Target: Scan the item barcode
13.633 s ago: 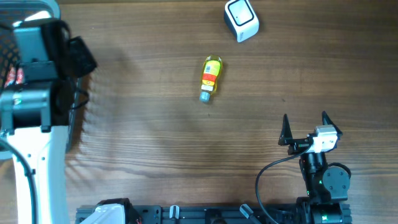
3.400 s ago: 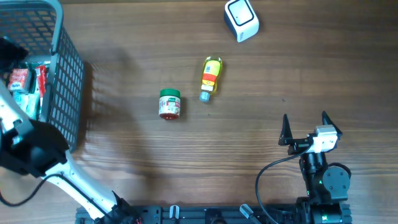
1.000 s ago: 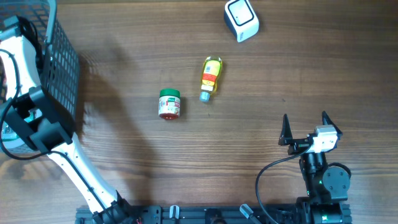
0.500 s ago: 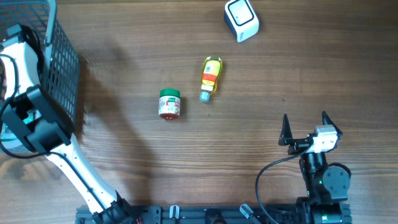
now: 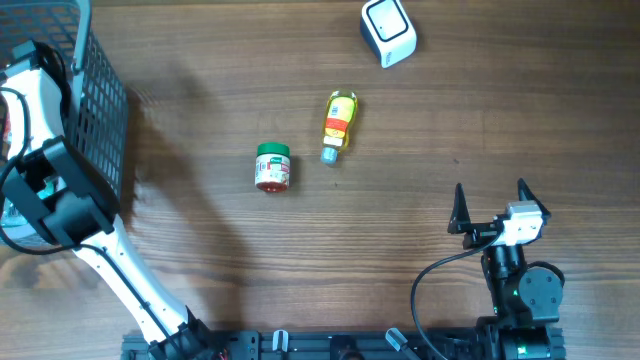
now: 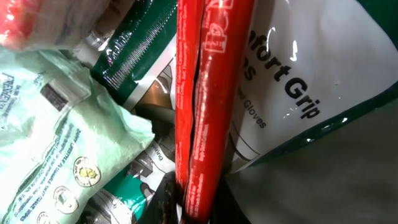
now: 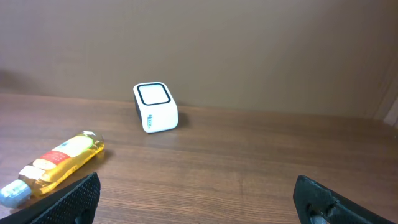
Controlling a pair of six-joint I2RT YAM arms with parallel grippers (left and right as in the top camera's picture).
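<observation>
My left gripper is down inside the basket at the table's left edge. Its jaws are shut on a long red packet, which runs upward from the fingers between other packs. From overhead the left arm covers the gripper and the packet. The white barcode scanner stands at the far side of the table. My right gripper rests at the near right, open, with nothing between its fingers.
A yellow bottle lies mid-table, and a green-lidded jar stands left of it. Inside the basket, a pale green pouch, a dark green pack and a white gloves bag crowd the red packet.
Since a few seconds ago the left arm has come down into the basket. Over the last second it has settled only slightly. The right arm, bottle, jar and scanner have not moved.
</observation>
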